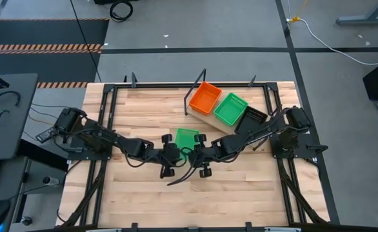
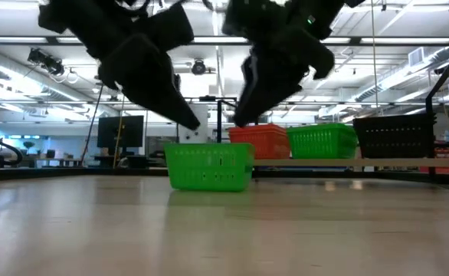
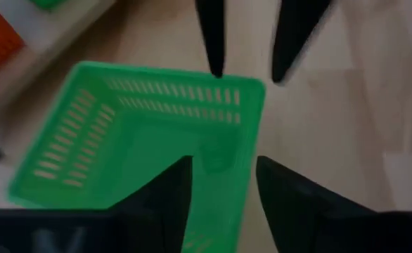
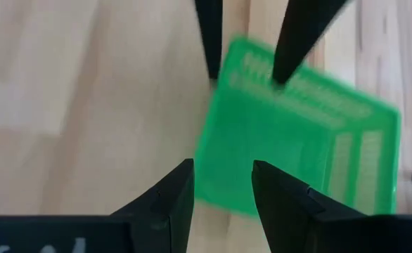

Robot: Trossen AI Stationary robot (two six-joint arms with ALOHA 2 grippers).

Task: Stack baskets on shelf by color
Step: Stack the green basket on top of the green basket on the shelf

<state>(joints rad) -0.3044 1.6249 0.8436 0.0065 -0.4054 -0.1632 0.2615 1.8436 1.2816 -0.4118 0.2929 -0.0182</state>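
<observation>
Bright, even overhead light from long ceiling strip lamps (image 2: 408, 73); shadows stay soft. Both wrist views are motion-blurred, smearing the green slotted plastic basket (image 3: 143, 137).

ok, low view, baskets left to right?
Loose green basket on the tabletop → orange basket → green basket → black basket, the last three on the shelf.

2 green baskets (image 1: 188, 137) (image 1: 230, 108), 1 orange (image 1: 205, 98), 1 black (image 1: 252, 118), 1 shelf (image 1: 209, 121).
</observation>
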